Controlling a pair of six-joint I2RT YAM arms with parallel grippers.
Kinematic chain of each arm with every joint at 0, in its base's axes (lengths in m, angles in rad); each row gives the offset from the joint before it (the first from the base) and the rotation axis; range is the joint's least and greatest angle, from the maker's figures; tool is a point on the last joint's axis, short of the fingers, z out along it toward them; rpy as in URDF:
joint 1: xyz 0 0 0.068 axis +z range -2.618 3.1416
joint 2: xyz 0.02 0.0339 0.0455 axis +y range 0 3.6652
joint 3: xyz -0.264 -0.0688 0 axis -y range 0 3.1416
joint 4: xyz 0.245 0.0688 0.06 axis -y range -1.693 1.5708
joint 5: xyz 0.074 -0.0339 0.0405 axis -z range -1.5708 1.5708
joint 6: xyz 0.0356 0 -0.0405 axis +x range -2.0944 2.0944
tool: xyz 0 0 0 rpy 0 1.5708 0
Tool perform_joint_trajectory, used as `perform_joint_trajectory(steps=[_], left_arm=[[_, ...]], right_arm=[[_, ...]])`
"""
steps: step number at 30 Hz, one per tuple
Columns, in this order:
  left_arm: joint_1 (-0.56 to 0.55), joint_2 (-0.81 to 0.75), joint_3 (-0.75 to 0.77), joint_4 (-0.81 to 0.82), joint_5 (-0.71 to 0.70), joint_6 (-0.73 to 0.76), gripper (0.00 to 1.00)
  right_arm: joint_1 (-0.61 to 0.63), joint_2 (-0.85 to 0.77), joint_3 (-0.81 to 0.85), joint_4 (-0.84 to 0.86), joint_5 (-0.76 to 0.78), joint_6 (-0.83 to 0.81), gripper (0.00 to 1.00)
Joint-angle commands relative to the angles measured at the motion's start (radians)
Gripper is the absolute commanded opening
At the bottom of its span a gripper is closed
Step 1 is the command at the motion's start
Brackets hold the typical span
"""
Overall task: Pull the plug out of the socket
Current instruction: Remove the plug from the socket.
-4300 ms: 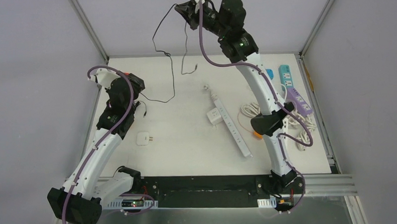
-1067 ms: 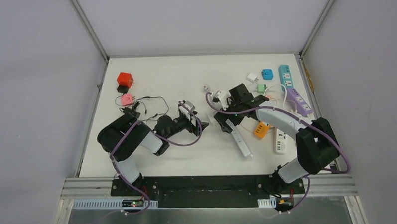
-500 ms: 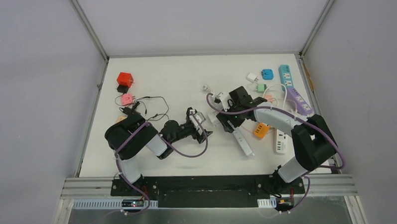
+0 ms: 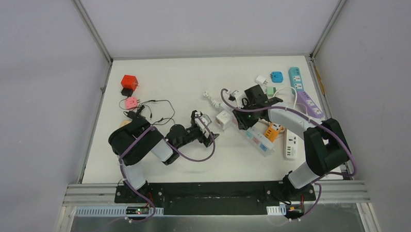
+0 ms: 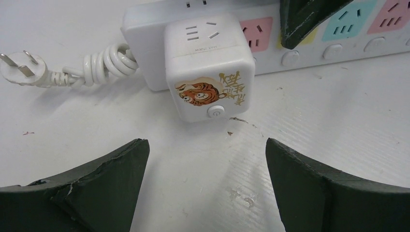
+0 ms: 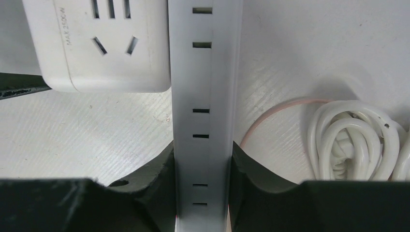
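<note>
Left wrist view, entry one: your left gripper (image 5: 205,145), fingers spread wide and holding nothing, with bare table (image 5: 314,111) between them.
Entry two: white cube plug (image 5: 209,67) with a tiger sticker, at 12 o'clock from that gap. It is apart from both fingers and sits flush against the power strip (image 5: 140,48).
Entry three: the strip's coiled cord (image 5: 104,63), at 9 o'clock of the cube.

Right wrist view, entry four: your right gripper (image 6: 203,150), closed on the power strip's narrow edge, one finger pressed against each side.
Entry five: bundled white cable (image 6: 353,140), at 3 o'clock of the strip.

Top external view: the cube plug lies near table centre, at 2 o'clock from your left gripper.
</note>
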Motion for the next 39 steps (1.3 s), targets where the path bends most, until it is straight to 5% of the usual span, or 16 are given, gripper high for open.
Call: perform_joint_trajectory(steps=[1,4,8,13,16,18,20,22,29,39], left_arm=[[-0.005,-0.024,0.009,0.064,-0.021,-0.045,0.93],[-0.005,-0.057,-0.001,0.063,-0.047,-0.122,0.94],[-0.004,-0.121,-0.025,0.064,-0.083,-0.288,0.97],[0.0,-0.257,-0.093,0.046,-0.297,-0.606,0.99],[0.014,-0.369,-0.046,-0.156,-0.244,-0.719,0.99],[0.015,-0.462,0.059,-0.466,-0.21,-0.772,0.98],[0.015,-0.519,0.185,-0.791,-0.2,-0.792,0.98],[0.015,-0.537,0.25,-0.928,-0.191,-0.801,0.99],[0.013,-0.502,0.344,-1.04,-0.118,-0.8,0.94],[-0.048,-0.426,0.446,-1.145,-0.208,-0.702,0.9]], right_arm=[[-0.018,-0.02,0.052,-0.006,-0.085,0.022,0.09],[-0.03,-0.015,0.059,-0.009,-0.114,0.038,0.0],[-0.06,-0.017,0.063,-0.007,-0.157,0.062,0.0],[-0.073,-0.025,0.066,-0.012,-0.195,0.064,0.0],[-0.076,-0.021,0.073,-0.023,-0.218,0.048,0.0],[-0.078,-0.016,0.08,-0.04,-0.235,0.031,0.0],[-0.081,-0.01,0.091,-0.059,-0.25,0.013,0.0],[-0.085,-0.005,0.1,-0.075,-0.273,0.002,0.0],[-0.1,-0.004,0.107,-0.093,-0.339,-0.003,0.0],[-0.114,0.012,0.118,-0.111,-0.382,-0.01,0.0]])
